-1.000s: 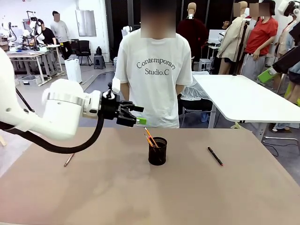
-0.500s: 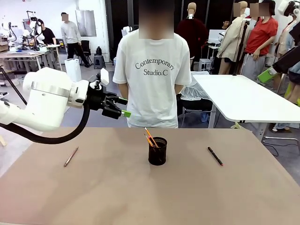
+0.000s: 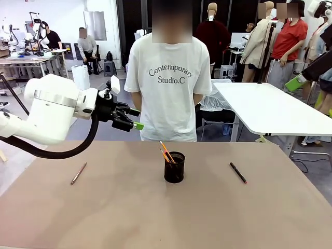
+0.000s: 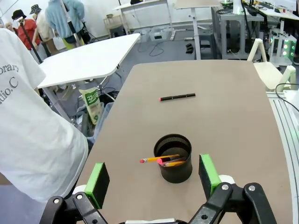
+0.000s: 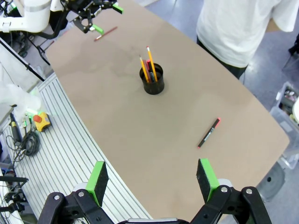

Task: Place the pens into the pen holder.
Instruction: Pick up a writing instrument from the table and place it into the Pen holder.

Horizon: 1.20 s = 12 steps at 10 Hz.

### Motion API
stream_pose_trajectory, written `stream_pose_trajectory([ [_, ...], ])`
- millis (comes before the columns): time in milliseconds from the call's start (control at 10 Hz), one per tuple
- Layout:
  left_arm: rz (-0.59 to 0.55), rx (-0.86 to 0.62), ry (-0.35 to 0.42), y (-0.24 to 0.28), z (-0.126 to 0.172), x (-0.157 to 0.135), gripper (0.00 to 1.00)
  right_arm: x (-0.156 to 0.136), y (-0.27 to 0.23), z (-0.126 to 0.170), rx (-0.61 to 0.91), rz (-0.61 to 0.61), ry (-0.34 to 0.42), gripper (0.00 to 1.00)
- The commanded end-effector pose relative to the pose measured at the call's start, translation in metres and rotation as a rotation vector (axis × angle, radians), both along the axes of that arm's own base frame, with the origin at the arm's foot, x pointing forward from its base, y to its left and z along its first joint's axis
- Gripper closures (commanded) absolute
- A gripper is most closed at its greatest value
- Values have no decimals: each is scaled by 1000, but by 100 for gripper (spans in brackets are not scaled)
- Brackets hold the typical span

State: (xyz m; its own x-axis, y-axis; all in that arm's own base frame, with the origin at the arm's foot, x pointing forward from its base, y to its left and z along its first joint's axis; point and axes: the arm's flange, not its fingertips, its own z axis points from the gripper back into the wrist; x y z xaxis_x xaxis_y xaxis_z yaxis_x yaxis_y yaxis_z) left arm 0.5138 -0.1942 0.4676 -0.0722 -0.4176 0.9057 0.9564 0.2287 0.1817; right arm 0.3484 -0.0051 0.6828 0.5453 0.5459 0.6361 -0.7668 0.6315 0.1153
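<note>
The pen holder (image 3: 174, 167) is a small black wire-mesh cup with a solid rim, standing upright near the middle of the brown worktop (image 3: 155, 218). Two yellow-orange pencils (image 3: 165, 151) lean in it, their upper ends rising past the rim and tilting toward the robot's left. In the left wrist view one of them shows a pink eraser end.

The black pen (image 3: 238, 173), slim with a red end, lies flat on the worktop to the right of the holder, well apart from it. The pinkish-brown pen (image 3: 79, 173) lies flat near the left edge, also well apart from the cup.

The left tool (image 3: 136, 118) hangs in the air above the far left part of the worktop, its green pads apart with nothing between them, pointing across the worktop toward the right. The right tool (image 5: 152, 181) is high over the worktop, its pads spread wide and empty.
</note>
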Motion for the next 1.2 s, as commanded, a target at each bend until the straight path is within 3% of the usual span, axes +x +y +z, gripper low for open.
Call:
stream_pose_trajectory([
  [0, 2, 0, 0, 1, 0, 0, 0, 0, 2, 2, 17, 3, 0, 0],
  [100, 24, 150, 185, 5, -6, 2, 0, 0, 2, 2, 17, 3, 0, 0],
  [300, 123, 360, 273, 24, -2, 13, 0, 0, 2, 2, 17, 3, 0, 0],
  [500, 177, 485, 305, 48, 7, 23, 0, 0, 2, 2, 17, 3, 0, 0],
  [600, 178, 503, 310, 60, 12, 27, 0, 0, 2, 2, 17, 3, 0, 0],
  [1100, 393, 580, 352, 90, 9, 36, 0, 0, 2, 2, 17, 3, 0, 0],
])
